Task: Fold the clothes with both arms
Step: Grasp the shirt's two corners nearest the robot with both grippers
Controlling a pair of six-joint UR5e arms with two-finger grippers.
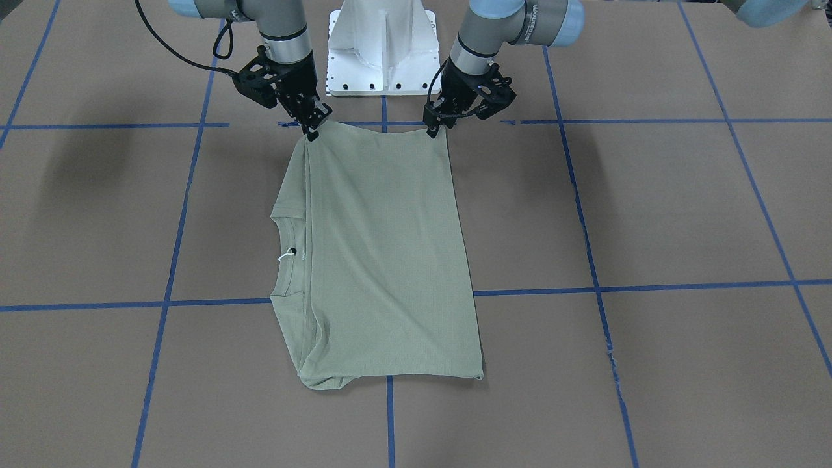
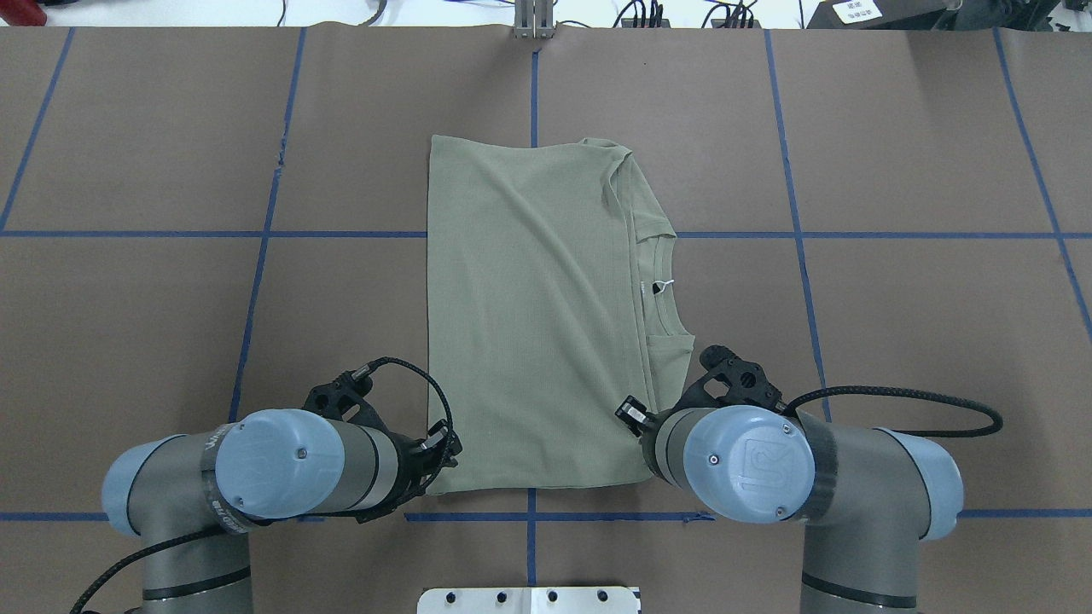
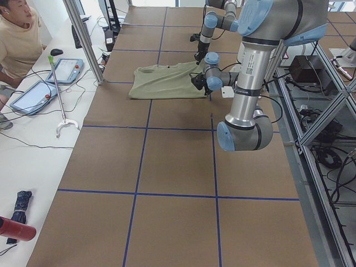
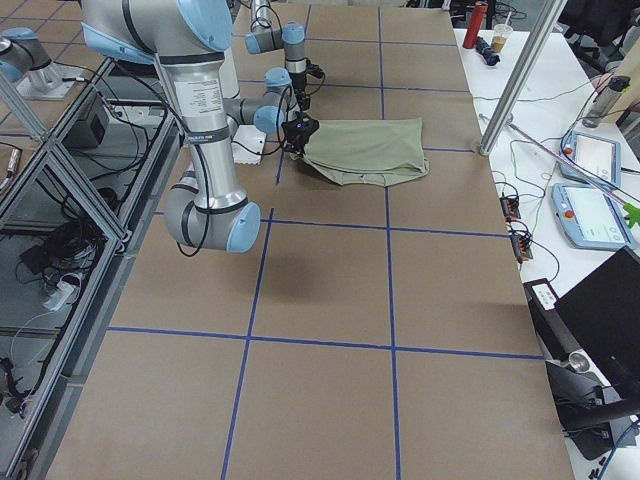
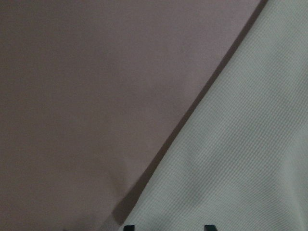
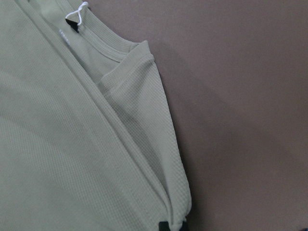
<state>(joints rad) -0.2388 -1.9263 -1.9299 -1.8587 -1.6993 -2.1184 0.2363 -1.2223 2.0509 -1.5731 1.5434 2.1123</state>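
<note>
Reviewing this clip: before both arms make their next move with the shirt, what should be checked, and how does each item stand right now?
1. Right tool pinching its corner of the shirt: ok, tips closed on the fabric in the right wrist view.
2. Left tool gripping its corner: not ok, tips stand apart over the cloth in the left wrist view.
3. Both tools on the same edge, the one nearest the robot: ok.
4. Sleeves folded in, body lying flat: ok.
5. Far edge even: not ok, layers bulge at the far corner on the robot's right.

Overhead from behind, front view opposite it, side views along table, wrist cameras close on shirt
</note>
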